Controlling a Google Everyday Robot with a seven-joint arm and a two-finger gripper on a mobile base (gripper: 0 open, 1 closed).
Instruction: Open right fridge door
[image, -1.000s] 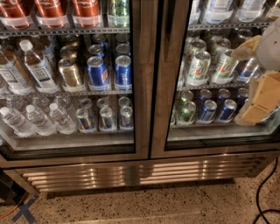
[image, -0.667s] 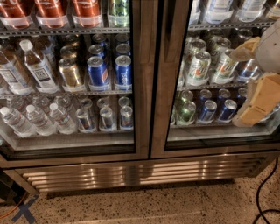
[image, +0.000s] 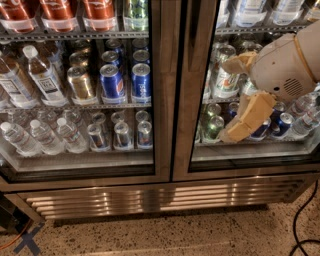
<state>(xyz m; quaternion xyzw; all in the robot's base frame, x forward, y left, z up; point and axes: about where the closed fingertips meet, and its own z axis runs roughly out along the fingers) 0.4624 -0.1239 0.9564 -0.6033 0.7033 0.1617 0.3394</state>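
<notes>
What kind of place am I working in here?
Probably a shop or office pantry: glass-door fridge stocked with soda cans and water bottles, speckled floor. End effector sits open before the right fridge door.

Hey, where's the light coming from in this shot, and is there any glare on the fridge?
Camera view: the light comes from inside the fridge, behind the glass. The right fridge door has a soft sheen on its steel frame. Bright streaks reflect off the grille below. The gripper, in front of that door's glass, is evenly lit.
</notes>
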